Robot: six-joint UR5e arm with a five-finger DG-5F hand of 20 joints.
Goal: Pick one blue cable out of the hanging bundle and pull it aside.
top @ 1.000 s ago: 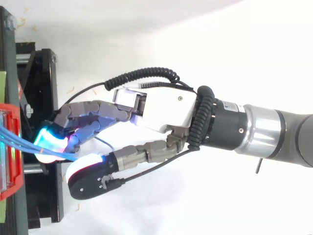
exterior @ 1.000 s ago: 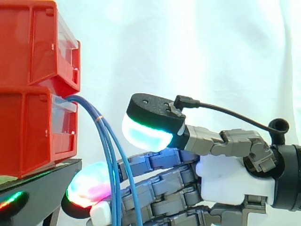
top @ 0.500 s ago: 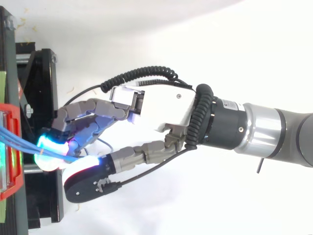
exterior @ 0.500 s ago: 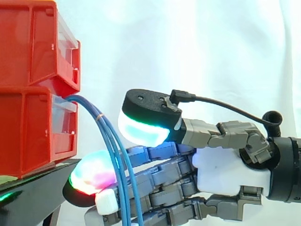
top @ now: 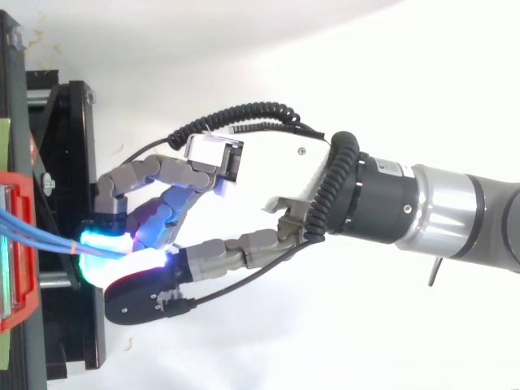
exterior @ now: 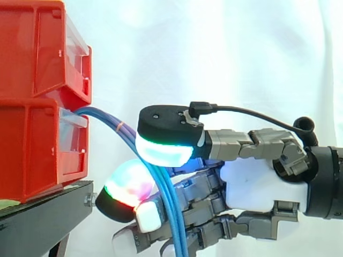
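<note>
I am holding my hand [exterior: 257,187] narrowed around the blue cables [exterior: 104,119]. The thumb pad [exterior: 163,152] is sitting above them and the curled fingers [exterior: 187,206] are lying under and behind them. The cables are coming out of the front of the lower of the red bins [exterior: 37,107], arching over the black stand [exterior: 48,214] and dropping through my grasp.

I am judging them light, limp and smooth-jacketed, so they are likely to slide through soft pads and drag their neighbours along. I am reckoning the best hold is just below the arch, where the strands are hanging a little apart, with one strand pinched squarely.

The side view is giving me the droop, the orange band [exterior: 121,127] on one strand and the run past my fingers. The top view is giving me the strands [top: 41,236] fanned out from the bin towards my pads, and the sideways gap between thumb and fingers. From neither view am I able to tell how many strands I am gripping.
</note>
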